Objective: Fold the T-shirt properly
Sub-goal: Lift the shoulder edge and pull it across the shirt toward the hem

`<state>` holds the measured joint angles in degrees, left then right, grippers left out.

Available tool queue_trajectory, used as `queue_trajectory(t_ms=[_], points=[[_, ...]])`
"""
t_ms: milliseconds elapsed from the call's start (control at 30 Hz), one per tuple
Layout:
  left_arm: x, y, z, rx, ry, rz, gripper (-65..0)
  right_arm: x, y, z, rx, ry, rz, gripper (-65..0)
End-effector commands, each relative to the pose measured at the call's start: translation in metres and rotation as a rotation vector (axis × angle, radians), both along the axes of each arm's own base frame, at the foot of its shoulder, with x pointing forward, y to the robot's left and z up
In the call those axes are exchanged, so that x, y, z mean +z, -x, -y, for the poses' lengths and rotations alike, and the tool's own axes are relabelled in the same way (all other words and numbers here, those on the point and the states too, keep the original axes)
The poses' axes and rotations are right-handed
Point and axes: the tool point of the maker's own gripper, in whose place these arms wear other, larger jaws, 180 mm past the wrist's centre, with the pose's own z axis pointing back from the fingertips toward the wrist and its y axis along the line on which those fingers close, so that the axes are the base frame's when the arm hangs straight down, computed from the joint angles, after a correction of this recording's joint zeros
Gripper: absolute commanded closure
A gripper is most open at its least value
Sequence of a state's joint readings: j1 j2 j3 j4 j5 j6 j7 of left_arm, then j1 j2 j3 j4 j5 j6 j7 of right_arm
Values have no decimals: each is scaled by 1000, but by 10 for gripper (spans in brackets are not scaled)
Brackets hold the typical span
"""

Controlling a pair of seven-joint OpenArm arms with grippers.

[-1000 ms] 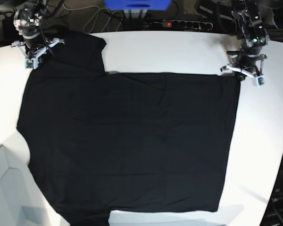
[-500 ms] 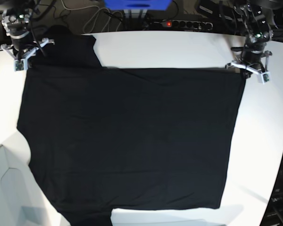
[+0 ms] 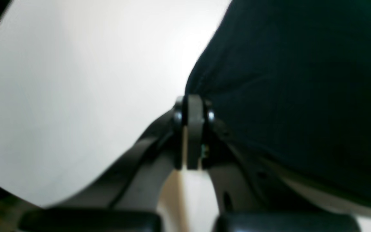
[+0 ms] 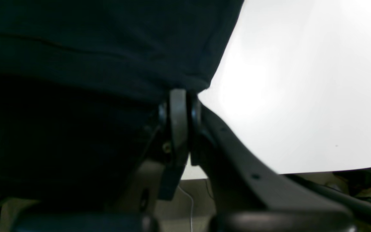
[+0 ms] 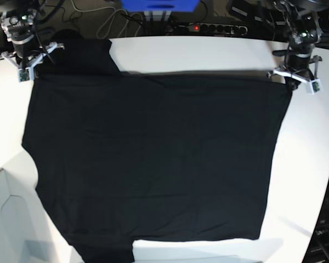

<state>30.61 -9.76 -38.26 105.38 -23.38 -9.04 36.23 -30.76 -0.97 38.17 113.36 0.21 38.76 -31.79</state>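
We've got the T-shirt (image 5: 153, 159) spread plain side up across the white table (image 5: 208, 55), left gripper (image 5: 294, 80) and right gripper (image 5: 26, 64) each pinched on a far corner. Looks like the flattening step; next we'd probably fold.

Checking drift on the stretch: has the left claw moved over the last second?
Yes. The left claw, shut on the T-shirt, has shifted outward toward the table's right edge and up toward the power strip in the base view.

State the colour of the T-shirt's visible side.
Plain black T-shirt, no print showing; clearest in the base view.
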Motion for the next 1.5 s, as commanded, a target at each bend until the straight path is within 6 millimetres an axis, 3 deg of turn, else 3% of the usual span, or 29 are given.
queue_trajectory(t_ms=[0, 367, 600, 767, 967, 1100, 1467], points=[[13, -8, -5, -5, -32, 44, 0, 14, -15, -2, 36, 8, 59, 0], [30, -41, -3, -5, -25, 137, 0, 45, -75, -1, 35, 13, 224, 0], [60, -82, -3, -1, -22, 264, 0, 74, -122, -10, 71, 12, 346, 0], [75, -106, -5, 8, -10, 332, 0, 78, -156, -19, 119, 39, 359, 0], [67, -131, -14, 48, 46, 349, 0, 78, -204, -15, 104, 4, 379, 0], [57, -140, -17, 68, 79, 338, 0, 79, -226, -6, 100, -13, 384, 0], [46, -157, 4, 11, 108, 312, 0, 86, -256, 9, 93, -33, 396, 0]])
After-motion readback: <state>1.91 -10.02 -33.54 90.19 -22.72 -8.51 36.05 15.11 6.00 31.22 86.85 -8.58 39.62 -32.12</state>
